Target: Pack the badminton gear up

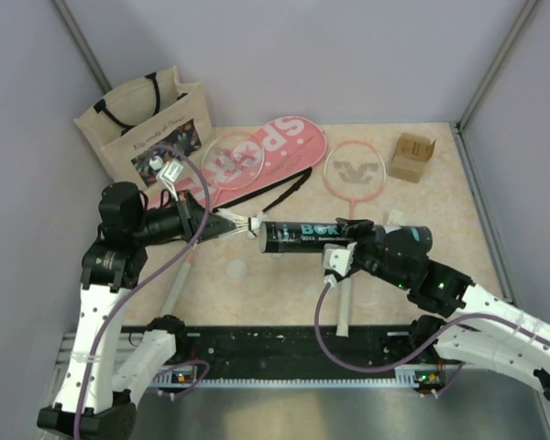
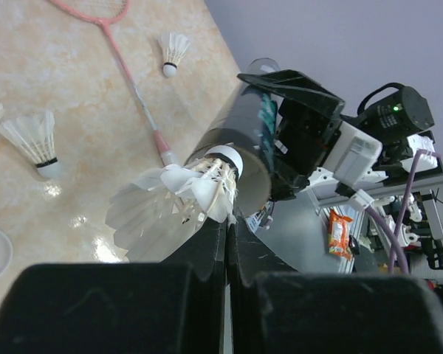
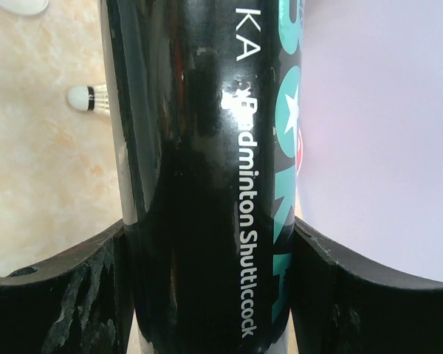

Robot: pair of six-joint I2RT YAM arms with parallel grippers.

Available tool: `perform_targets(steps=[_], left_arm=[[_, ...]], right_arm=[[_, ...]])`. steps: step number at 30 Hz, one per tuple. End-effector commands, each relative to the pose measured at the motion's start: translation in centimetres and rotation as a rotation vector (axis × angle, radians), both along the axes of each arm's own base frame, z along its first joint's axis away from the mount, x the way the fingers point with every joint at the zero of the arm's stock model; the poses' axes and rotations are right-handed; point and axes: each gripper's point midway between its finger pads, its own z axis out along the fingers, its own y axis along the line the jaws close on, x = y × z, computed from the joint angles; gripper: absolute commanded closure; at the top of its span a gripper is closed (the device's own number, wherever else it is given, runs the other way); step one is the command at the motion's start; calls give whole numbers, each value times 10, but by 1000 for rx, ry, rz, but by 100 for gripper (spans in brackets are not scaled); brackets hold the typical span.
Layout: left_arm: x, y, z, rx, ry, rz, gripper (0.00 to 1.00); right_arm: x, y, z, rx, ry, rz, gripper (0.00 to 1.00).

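**Shuttlecock meets tube, mid-air.** The left gripper [image 1: 222, 223], its fingers pressed shut on the feather skirt of a white shuttlecock [image 1: 245, 223], held the cork tip at the open mouth of the dark tube [image 1: 316, 235] above the middle of the table [image 1: 440, 197]. The right gripper [image 1: 346, 249] clasped the tube around its body, its fingers [image 3: 59, 295] hugging the black wall. It held the tube level in the air with the mouth turned toward the other arm, apparently so the shuttlecock could slide in cork-first along the tube's axis. Whether the cork had crossed the rim could not be told; the feathers were all outside.

At least 2 loose shuttlecocks [image 2: 33, 140] lay on the table below. 1 pink racket [image 1: 353, 170] lay bare beyond the tube, and the other racket [image 1: 231, 158] rested on the pink "SPORT" cover [image 1: 289, 142]. A white round cap [image 1: 236, 269], probably the tube's lid, sat just below the meeting point.

The skirt looked nearly as wide as the mouth, so the rim left little margin, and the pinched feathers would likely need releasing before they could pass. Open table lay between the tube and the arm bases, crossed by 2 white handles. The tote bag [image 1: 151, 124] in the far-left corner and the cardboard box [image 1: 412, 156] at far right stood well apart from the work, with walls close on 3 sides.
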Motion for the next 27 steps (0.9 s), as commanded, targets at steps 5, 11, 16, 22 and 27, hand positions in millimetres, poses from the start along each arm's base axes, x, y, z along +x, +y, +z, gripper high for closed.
perform_targets(steps=[5, 11, 16, 22, 27], left_arm=[[-14, 3, 28, 63, -105, 9, 100], [-14, 3, 17, 71, -53, 14, 100], [-10, 11, 9, 121, -37, 73, 100], [-12, 16, -2, 136, 20, 124, 100], [-19, 6, 8, 45, 9, 70, 100]], right_arm=[[8, 19, 29, 56, -80, 46, 73], [8, 33, 39, 100, -100, 87, 74], [10, 36, 40, 120, -88, 81, 74], [11, 32, 46, 151, -50, 44, 73], [9, 36, 37, 142, -22, 62, 73]])
